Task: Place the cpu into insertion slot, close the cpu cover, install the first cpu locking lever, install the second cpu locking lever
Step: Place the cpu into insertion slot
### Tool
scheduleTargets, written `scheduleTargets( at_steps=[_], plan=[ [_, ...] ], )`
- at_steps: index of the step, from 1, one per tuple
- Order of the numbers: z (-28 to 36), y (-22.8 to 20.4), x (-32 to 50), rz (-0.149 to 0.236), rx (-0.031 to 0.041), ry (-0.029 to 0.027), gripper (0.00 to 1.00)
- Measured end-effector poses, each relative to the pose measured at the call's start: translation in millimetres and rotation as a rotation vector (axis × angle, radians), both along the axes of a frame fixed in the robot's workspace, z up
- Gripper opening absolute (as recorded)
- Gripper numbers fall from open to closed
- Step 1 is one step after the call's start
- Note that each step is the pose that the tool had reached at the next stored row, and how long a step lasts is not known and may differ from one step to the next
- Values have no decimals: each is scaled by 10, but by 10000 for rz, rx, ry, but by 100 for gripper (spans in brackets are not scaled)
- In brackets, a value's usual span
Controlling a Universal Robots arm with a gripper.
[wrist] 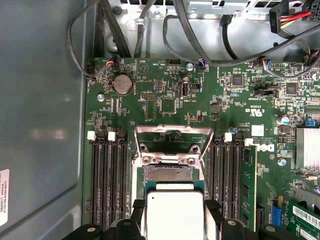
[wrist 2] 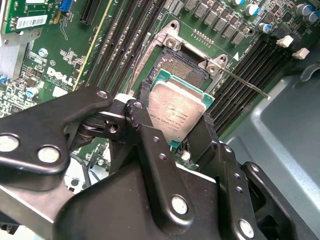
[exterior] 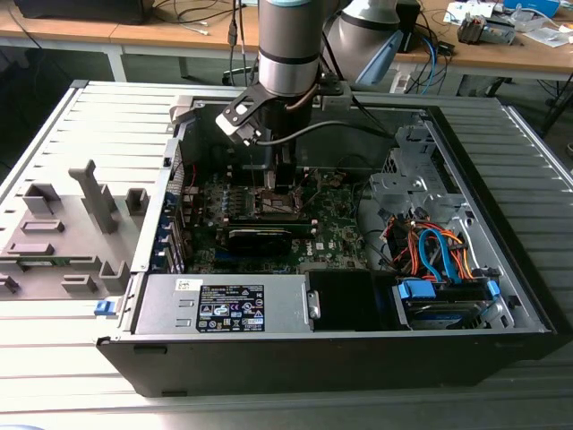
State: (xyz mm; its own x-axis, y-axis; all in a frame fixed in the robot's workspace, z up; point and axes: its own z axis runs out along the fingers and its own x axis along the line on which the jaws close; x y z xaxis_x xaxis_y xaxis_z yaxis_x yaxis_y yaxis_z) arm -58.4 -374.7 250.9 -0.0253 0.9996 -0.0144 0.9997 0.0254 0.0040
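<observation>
My gripper (wrist 2: 175, 119) is shut on the cpu (wrist 2: 177, 111), a flat square chip with a silvery-tan face, with one black finger on each side. It hangs level just above the insertion slot (wrist 2: 186, 67), partly covering it. In the first wrist view the cpu (wrist: 175, 212) sits between the gripper's (wrist: 175, 209) fingers, over the near part of the insertion slot (wrist: 167, 173). The cpu cover (wrist: 150, 129) stands flipped open beyond the slot. A thin metal locking lever (wrist 2: 245, 82) sticks out sideways from the socket. In the exterior view the gripper (exterior: 279, 179) reaches down into the computer case over the motherboard (exterior: 336, 224).
Black memory slots (wrist: 107, 180) flank the socket on both sides. A long black card (exterior: 269, 237) lies in front of the socket, a grey power supply (exterior: 224, 305) along the case front, and coloured cables (exterior: 434, 251) at the exterior view's right. A grey fixture (exterior: 63, 233) stands outside the case.
</observation>
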Motion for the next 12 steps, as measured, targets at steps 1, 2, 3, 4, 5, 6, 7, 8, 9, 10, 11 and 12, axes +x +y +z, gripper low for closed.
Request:
scheduleTargets(
  at_steps=[1, 2, 3, 4, 5, 6, 7, 8, 9, 10, 11, 12],
  plan=[
    [-3, 0, 0, 0, 0, 0, 55],
    [-5, 0, 0, 0, 0, 0, 55],
    [-7, 0, 0, 0, 0, 0, 55],
    [-10, 0, 0, 0, 0, 0, 55],
    [-14, 0, 0, 0, 1, -1, 55],
    [-19, 0, 0, -1, 2, -1, 55],
    [-23, 0, 0, -1, 2, -1, 55],
    [-30, 0, 0, -1, 0, 0, 55],
    [-38, 0, 1, -1, 1, 0, 55],
    [-43, 0, 0, -1, 1, -1, 55],
    [-53, 0, 1, 0, 1, -1, 55],
    [-60, 0, 1, 0, 0, 0, 55]
  ],
)
